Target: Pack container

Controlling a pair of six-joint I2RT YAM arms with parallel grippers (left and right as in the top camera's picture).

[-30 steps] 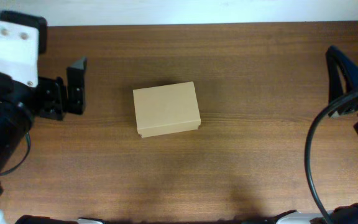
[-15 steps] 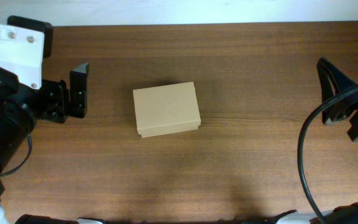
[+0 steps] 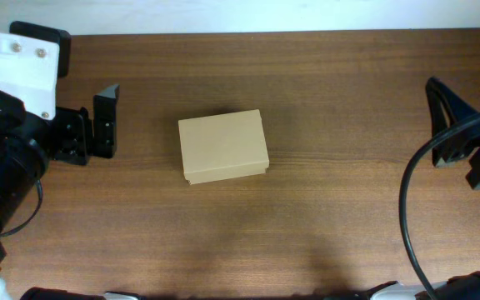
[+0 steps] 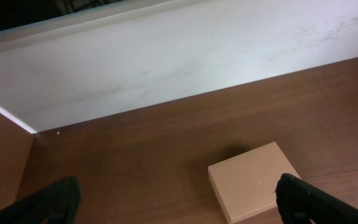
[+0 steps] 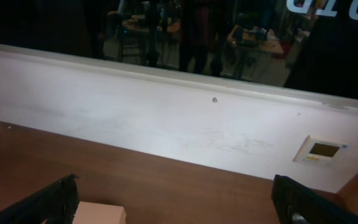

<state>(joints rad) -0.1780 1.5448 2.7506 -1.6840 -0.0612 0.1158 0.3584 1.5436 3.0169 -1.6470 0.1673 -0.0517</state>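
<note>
Looking down from overhead, we see the container (image 3: 223, 147), a plain tan box with its lid down, lying mid-table (image 3: 348, 208), well apart from the left hand (image 3: 107, 121). The left wrist view shows that hand spread wide, with the box ahead. In the right wrist view the right hand (image 5: 176, 202) is spread too, and only a corner of the box shows.

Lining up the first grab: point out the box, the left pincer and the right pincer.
box (image 3: 223, 147), overhead view, middle of its top face.
left pincer (image 3: 107, 119), overhead view, midway between its fingertips.
right pincer (image 5: 173, 191), right wrist view, midway between its fingertips.
</note>
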